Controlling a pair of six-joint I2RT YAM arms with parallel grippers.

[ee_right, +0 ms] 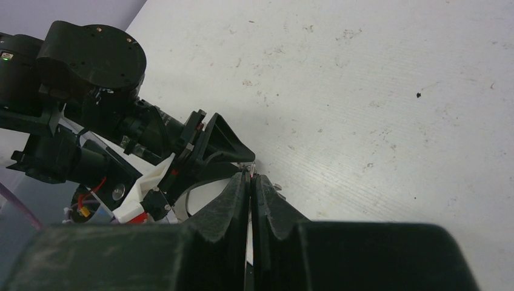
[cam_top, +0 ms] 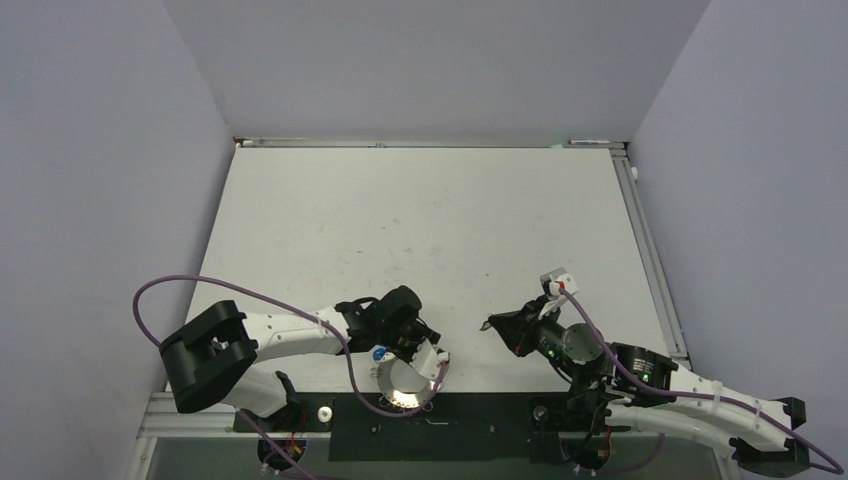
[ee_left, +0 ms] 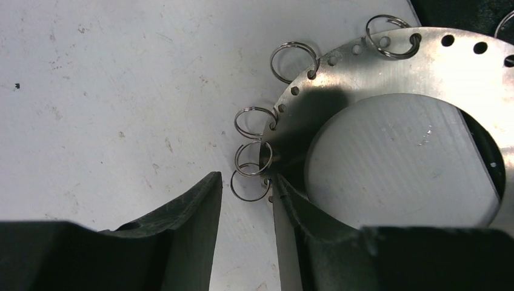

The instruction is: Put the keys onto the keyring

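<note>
The keyring is a flat grey metal disc with a wide hole, lying at the near table edge. In the left wrist view the keyring shows several wire loops along its rim. My left gripper is open right over it; one finger rests on the rim and the other is on the table outside. The blue key lies at the ring's far-left rim. My right gripper is shut on a thin piece with silver showing at the tips, seemingly the dark key.
The left arm's wrist and fingers fill the left of the right wrist view, well below and beyond my right fingertips. The black base rail runs along the near edge. A purple cable loops over the left arm.
</note>
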